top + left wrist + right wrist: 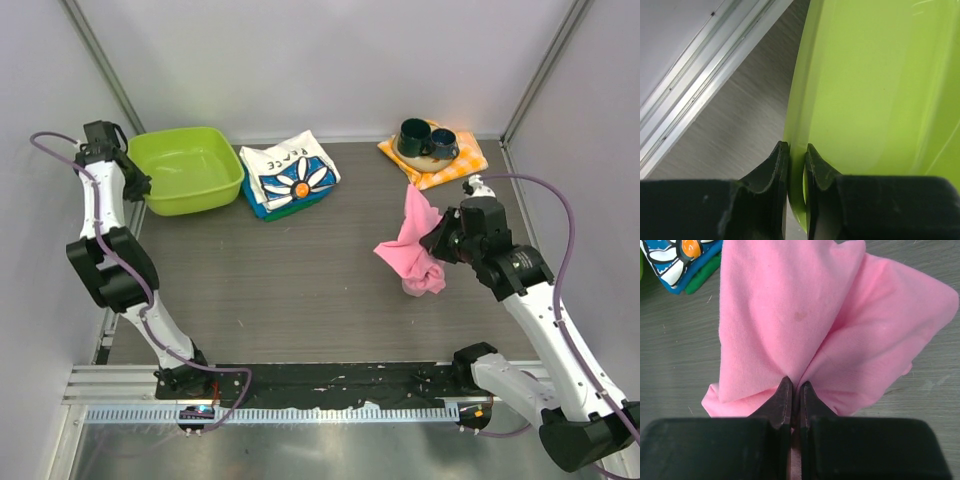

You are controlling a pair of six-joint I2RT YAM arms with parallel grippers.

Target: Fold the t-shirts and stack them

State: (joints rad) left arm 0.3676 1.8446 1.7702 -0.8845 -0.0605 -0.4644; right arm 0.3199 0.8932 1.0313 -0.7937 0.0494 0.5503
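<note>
A bright pink t-shirt (413, 243) hangs bunched from my right gripper (438, 238), its lower end touching the table at centre right. In the right wrist view the gripper (795, 385) is shut on a pinch of the pink cloth (790, 315). A folded white daisy-print "PEACE" shirt (290, 174) lies on top of folded blue and green shirts (262, 210) at the back centre. The stack's corner also shows in the right wrist view (680, 265). My left gripper (140, 186) is at the back left, shut on the rim of a lime green tub (796, 150).
The lime green tub (186, 168) is held at the back left, by the wall rail. An orange-and-white checked cloth (436, 165) with two dark mugs (414, 137) on a plate lies at the back right, just behind the pink shirt.
</note>
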